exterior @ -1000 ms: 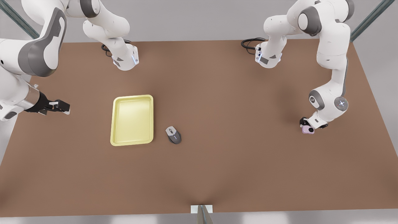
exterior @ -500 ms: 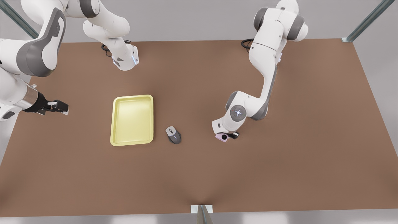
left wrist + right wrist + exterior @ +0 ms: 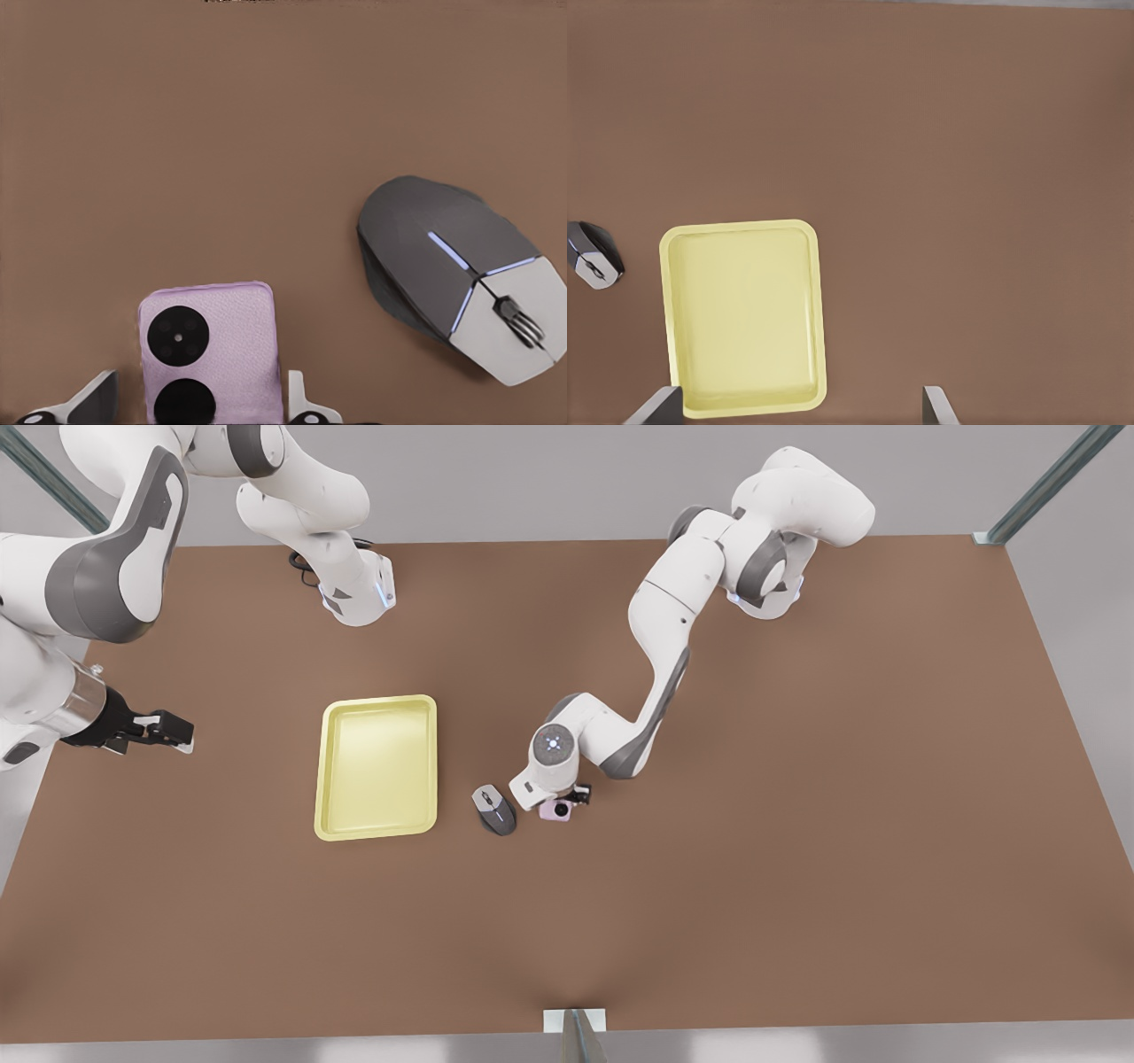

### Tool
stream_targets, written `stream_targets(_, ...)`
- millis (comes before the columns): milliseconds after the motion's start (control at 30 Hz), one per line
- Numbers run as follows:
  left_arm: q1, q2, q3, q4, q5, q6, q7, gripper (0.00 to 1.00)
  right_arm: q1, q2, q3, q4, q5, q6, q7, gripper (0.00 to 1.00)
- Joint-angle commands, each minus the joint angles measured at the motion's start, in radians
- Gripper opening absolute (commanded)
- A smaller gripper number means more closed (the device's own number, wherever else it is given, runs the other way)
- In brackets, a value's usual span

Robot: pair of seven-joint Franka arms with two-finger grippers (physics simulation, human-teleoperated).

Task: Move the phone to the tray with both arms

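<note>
Left pincer [image 3: 567,801] grips phone [image 3: 556,810] beside mouse [image 3: 494,810]; right pincer [image 3: 168,731] waits agape.

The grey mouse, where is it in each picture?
Front view: the grey mouse lies on the table between the tray and the phone in the left gripper.
Left wrist view: the mouse lies beside the gripped phone, apart from it.
Right wrist view: the mouse is at the picture's edge, beside the tray.
Shared landmark: the mouse itself.
</note>
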Motion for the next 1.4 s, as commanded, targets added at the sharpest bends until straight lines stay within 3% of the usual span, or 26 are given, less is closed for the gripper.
stream_targets(0, 0.000, -0.003, 0.000, 0.002, 0.016, -0.003, -0.464, 1.00, 0.001, -0.001, 0.000, 0.001, 0.001, -0.001, 0.001, 1.00)
stream_targets(100, 0.013, -0.047, 0.006, 0.001, 0.014, -0.040, -0.388, 1.00, 0.001, 0.000, 0.000, 0.001, 0.001, -0.001, 0.001, 1.00)
stream_targets(233, 0.354, -0.292, 0.014, -0.013, -0.020, -0.465, 0.145, 1.00, 0.018, 0.011, 0.011, -0.003, 0.017, 0.006, 0.006, 1.00)
stream_targets(267, 0.417, -0.331, 0.031, -0.013, -0.017, -0.544, 0.244, 1.00, 0.030, 0.011, 0.012, -0.003, 0.019, -0.001, 0.004, 1.00)
stream_targets(333, 0.454, -0.438, 0.173, -0.006, -0.014, -0.689, 0.456, 1.00, 0.033, 0.011, 0.022, -0.012, 0.076, -0.010, 0.006, 1.00)
stream_targets(367, 0.484, -0.518, 0.169, -0.019, 0.017, -0.710, 0.481, 1.00, 0.096, 0.031, 0.036, -0.010, 0.062, -0.001, 0.007, 1.00)
stream_targets(400, 0.651, -0.647, -0.027, -0.104, 0.113, -0.703, 0.502, 1.00, 0.156, 0.030, 0.039, -0.013, 0.059, -0.002, 0.010, 1.00)
stream_targets(433, 0.710, -0.792, -0.118, -0.255, 0.230, -0.651, 0.511, 1.00, 0.217, 0.040, 0.039, -0.015, 0.050, -0.004, 0.047, 1.00)
stream_targets(467, 0.766, -0.931, -0.179, -0.404, 0.235, -0.531, 0.507, 1.00, 0.280, 0.045, 0.040, -0.015, 0.054, 0.009, 0.165, 1.00)
stream_targets(500, 0.774, -0.972, -0.181, -0.434, 0.238, -0.531, 0.516, 1.00, 0.297, 0.049, 0.049, -0.013, 0.091, 0.032, 0.266, 1.00)
stream_targets(633, 0.770, -0.954, -0.167, -0.417, 0.240, -0.568, 0.522, 1.00, 0.408, 0.210, 0.118, 0.032, 0.108, 0.265, 0.759, 1.00)
stream_targets(733, 0.771, -0.922, -0.166, -0.418, 0.238, -0.585, 0.521, 1.00, 0.411, 0.338, 0.187, 0.134, 0.105, 0.259, 0.846, 1.00)
stream_targets(900, 0.776, -0.922, -0.163, -0.418, 0.238, -0.586, 0.522, 1.00, 0.519, 0.485, 0.187, 0.178, 0.094, 0.375, 1.082, 1.00)
stream_targets(1100, 0.776, -0.918, -0.136, -0.421, 0.229, -0.585, 0.545, 1.00, 0.538, 0.612, 0.250, 0.191, 0.025, 0.437, 1.133, 1.00)
stream_targets(1233, 0.776, -0.912, -0.136, -0.421, 0.227, -0.585, 0.545, 1.00, 0.533, 0.648, 0.299, 0.139, -0.056, 0.584, 1.234, 1.00)
stream_targets(1367, 0.776, -0.902, -0.135, -0.423, 0.227, -0.581, 0.545, 1.00, 0.529, 0.685, 0.307, 0.123, -0.058, 0.616, 1.286, 1.00)
